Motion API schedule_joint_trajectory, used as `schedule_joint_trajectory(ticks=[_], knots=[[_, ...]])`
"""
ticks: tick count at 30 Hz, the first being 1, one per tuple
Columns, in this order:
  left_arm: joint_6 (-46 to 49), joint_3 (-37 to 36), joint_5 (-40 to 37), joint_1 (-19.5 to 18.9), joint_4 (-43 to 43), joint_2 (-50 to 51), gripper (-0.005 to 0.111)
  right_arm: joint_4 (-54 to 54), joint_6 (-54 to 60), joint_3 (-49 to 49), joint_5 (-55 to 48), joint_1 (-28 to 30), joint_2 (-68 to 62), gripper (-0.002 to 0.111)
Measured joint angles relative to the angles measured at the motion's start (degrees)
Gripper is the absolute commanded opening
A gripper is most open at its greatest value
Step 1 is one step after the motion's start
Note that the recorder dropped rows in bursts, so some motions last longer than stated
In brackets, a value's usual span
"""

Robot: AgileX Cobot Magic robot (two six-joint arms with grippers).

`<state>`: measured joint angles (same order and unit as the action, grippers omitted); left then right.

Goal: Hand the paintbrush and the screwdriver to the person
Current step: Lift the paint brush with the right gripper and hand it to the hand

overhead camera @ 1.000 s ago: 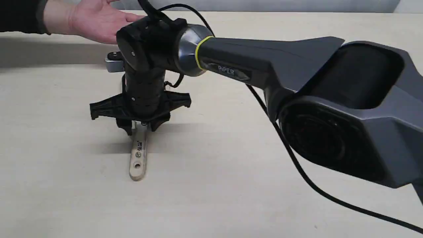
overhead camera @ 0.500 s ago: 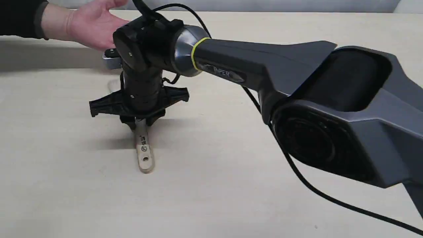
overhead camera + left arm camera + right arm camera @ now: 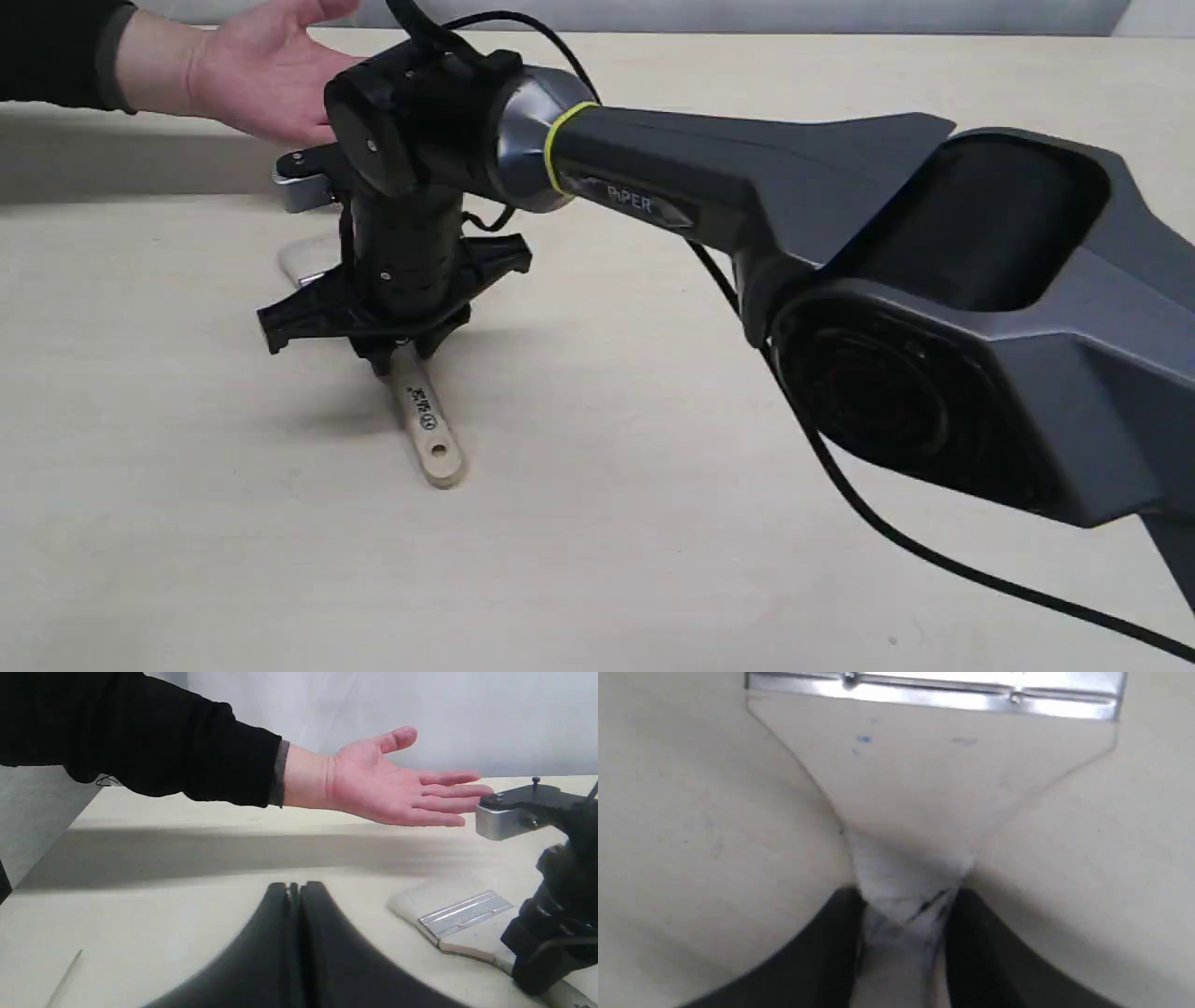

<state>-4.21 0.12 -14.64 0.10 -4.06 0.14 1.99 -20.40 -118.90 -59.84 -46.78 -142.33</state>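
My right gripper (image 3: 396, 354) points down and is shut on the paintbrush (image 3: 428, 425) at the narrow neck of its wooden handle. The handle end with the hole and black print points toward the near right. In the right wrist view the gripper (image 3: 906, 899) pinches the handle just below the paintbrush's (image 3: 924, 779) flared shoulder and metal ferrule. The person's open hand (image 3: 252, 70) is held palm up at the far left, just beyond my right wrist. My left gripper (image 3: 294, 889) is shut and empty, well above the table, facing the hand (image 3: 387, 788) and the paintbrush (image 3: 462, 907). The screwdriver is out of view.
The right arm's grey forearm (image 3: 747, 187) and large joint housing (image 3: 980, 345) fill the right of the exterior view, with a black cable (image 3: 896, 541) trailing over the table (image 3: 607, 560). The arm's silver wrist camera (image 3: 504, 816) sits just below the person's fingertips.
My right gripper has twisted with the brush in it. The handle end has swung to the right and the brush head now shows at the left. The hand has drawn back slightly.
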Motion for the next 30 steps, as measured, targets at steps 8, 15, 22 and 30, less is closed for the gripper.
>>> schedule_joint_trajectory(ticks=[8, 15, 22, 30], knots=[[0.0, 0.0, 0.0, 0.0, 0.0, 0.0, 0.000, 4.4, 5.0, 0.4, -2.6, -0.1, 4.0, 0.004], [0.0, 0.0, 0.0, 0.0, 0.0, 0.0, 0.000, 4.7, 6.8, 0.4, -1.3, -0.1, 11.8, 0.004], [0.0, 0.0, 0.0, 0.0, 0.0, 0.0, 0.000, 4.8, 8.4, 0.4, 7.3, -0.1, 14.7, 0.004], [0.0, 0.0, 0.0, 0.0, 0.0, 0.0, 0.000, 3.8, 9.4, 0.4, 18.9, 0.1, 13.4, 0.005]])
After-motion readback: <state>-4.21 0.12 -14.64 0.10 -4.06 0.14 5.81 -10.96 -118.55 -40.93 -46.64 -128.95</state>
